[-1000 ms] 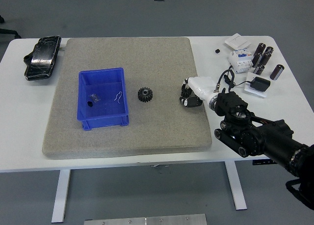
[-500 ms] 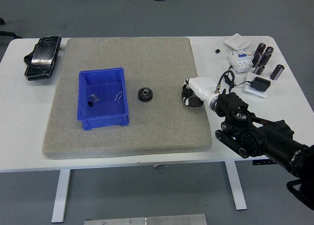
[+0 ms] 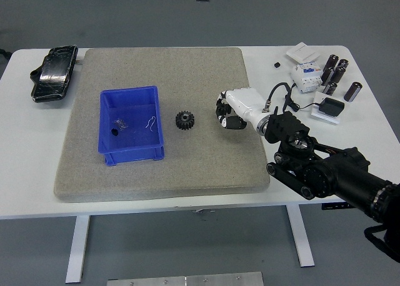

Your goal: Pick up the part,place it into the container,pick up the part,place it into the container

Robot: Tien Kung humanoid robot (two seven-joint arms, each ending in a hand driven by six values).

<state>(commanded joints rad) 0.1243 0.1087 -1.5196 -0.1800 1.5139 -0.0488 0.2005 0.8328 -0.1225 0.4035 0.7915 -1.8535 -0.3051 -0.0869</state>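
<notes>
A black gear [image 3: 185, 120] lies on the grey mat [image 3: 161, 167], just right of the blue container [image 3: 130, 124]. The container holds a small black part [image 3: 115, 132] and a thin white clip [image 3: 150, 122]. My right hand [image 3: 226, 114], white with black fingers, hangs over the mat to the right of the gear, a short gap away from it. Its fingers are curled and hold another black gear. The left arm is out of view.
A black pouch [image 3: 52, 73] lies at the table's back left. At the back right are a white breaker module [image 3: 305, 77], several black cylinders [image 3: 336, 73], a white card [image 3: 301, 51] and a black adapter [image 3: 329, 107].
My right hand has moved left over the mat toward the gear. The gear and the container have not moved.
</notes>
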